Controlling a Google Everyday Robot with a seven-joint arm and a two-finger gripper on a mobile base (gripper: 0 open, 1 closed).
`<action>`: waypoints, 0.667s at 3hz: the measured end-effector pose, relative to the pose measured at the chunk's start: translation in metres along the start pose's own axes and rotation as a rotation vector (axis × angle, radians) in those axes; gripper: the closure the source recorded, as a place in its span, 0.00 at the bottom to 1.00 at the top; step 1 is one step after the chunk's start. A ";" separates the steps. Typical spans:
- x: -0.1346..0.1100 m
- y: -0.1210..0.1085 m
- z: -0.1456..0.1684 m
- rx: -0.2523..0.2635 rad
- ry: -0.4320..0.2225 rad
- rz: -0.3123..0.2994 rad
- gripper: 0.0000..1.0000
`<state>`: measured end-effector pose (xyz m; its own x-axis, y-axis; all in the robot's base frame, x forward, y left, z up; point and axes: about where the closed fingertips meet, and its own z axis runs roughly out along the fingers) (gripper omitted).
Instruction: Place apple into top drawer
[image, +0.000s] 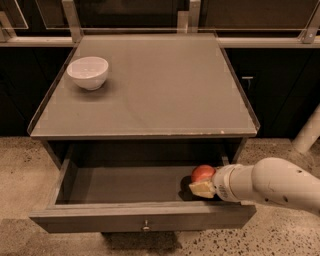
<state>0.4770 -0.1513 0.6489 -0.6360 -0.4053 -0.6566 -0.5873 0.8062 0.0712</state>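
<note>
The top drawer (142, 216) is pulled open below the table top, with a small metal knob at the centre of its front panel. The red-orange apple (202, 173) is inside the drawer at its right end, close to the drawer floor. My gripper (201, 183) reaches in from the right on a white arm and is opening around the apple. One pale finger (202, 190) shows beneath the fruit; the other finger is hidden behind it.
A white bowl (88, 72) stands on the grey table top (150, 85) at the back left. Dark cabinets and a metal rail run behind the table. A white post (307, 132) stands on the speckled floor at the right.
</note>
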 end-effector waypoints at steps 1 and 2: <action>0.000 0.000 0.000 0.000 0.000 0.000 0.34; 0.000 0.000 0.000 0.000 0.000 0.000 0.10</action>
<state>0.4770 -0.1513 0.6490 -0.6360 -0.4054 -0.6567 -0.5874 0.8062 0.0711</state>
